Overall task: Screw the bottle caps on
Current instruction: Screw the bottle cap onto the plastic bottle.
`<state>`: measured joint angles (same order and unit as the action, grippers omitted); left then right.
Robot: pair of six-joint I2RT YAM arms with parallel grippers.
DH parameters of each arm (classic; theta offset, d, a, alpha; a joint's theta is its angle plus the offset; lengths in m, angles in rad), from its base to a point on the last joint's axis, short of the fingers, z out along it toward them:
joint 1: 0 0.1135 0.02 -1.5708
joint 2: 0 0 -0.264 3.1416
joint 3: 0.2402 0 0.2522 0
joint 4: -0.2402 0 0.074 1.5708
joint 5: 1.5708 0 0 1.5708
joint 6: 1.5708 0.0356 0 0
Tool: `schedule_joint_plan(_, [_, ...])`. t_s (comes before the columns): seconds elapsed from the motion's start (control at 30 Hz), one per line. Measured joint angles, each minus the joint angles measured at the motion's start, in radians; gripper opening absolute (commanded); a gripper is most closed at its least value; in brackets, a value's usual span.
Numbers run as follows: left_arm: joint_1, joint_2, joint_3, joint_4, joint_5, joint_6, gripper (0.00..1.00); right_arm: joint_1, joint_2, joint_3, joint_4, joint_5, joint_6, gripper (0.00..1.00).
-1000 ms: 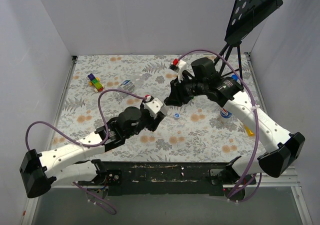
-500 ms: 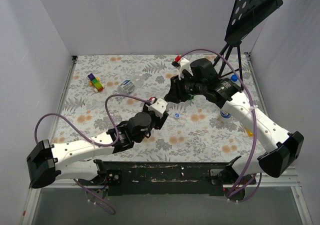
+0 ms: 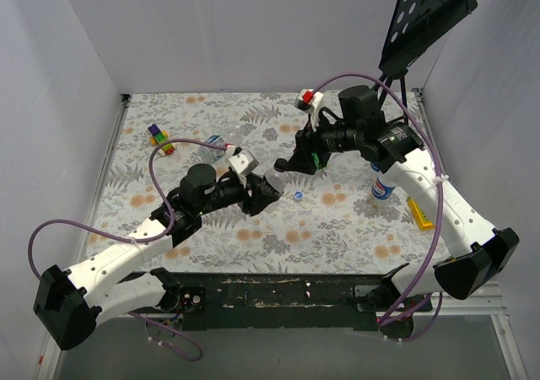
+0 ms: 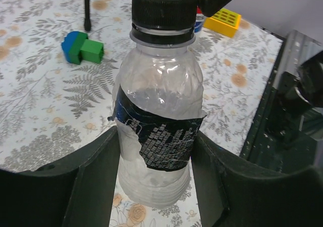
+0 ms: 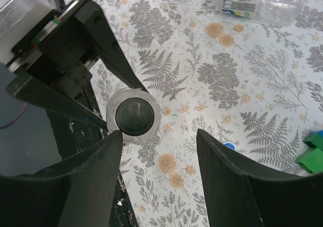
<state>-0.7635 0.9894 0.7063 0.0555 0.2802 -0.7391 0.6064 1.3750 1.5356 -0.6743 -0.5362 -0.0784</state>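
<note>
My left gripper point(image 3: 264, 187) point(image 4: 156, 179) is shut on a clear bottle point(image 4: 159, 111) with a torn dark label; a black cap point(image 4: 164, 10) sits on its neck. In the top view this bottle point(image 3: 273, 181) is held above the table centre. My right gripper point(image 3: 295, 162) point(image 5: 161, 181) is open and empty, just above it; from there the black cap point(image 5: 133, 117) shows beside one finger. A loose blue cap point(image 3: 298, 196) point(image 5: 229, 146) lies on the table. Another bottle point(image 3: 221, 142) point(image 5: 257, 0) lies on its side at the back left. A third bottle point(image 3: 384, 186) stands at the right.
A blue-and-green block point(image 4: 83, 48) point(image 3: 314, 159) lies near my right gripper. A yellow block point(image 3: 419, 213) point(image 4: 222, 22) lies at the right. Multicoloured blocks point(image 3: 159, 137) sit at the back left. A black music stand point(image 3: 422, 17) rises at the back right. White walls enclose the floral table point(image 3: 337, 228).
My left arm has swung its elbow leftward and turned its wrist, keeping the bottle near the table centre. My right gripper has lifted slightly back and opened wider.
</note>
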Motion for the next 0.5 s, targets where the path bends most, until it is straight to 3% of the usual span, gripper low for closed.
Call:
schedule_joint_plan(0.23, [0.068,0.005,0.0,0.023,0.281,-0.027,0.0,-0.031,-0.001,0.017,-0.056,-0.198,-0.13,0.65])
schedule_joint_plan(0.5, [0.075,0.023,0.014,0.066,0.452,-0.028,0.0,-0.035,-0.001,0.053,-0.125,-0.374,-0.251,0.58])
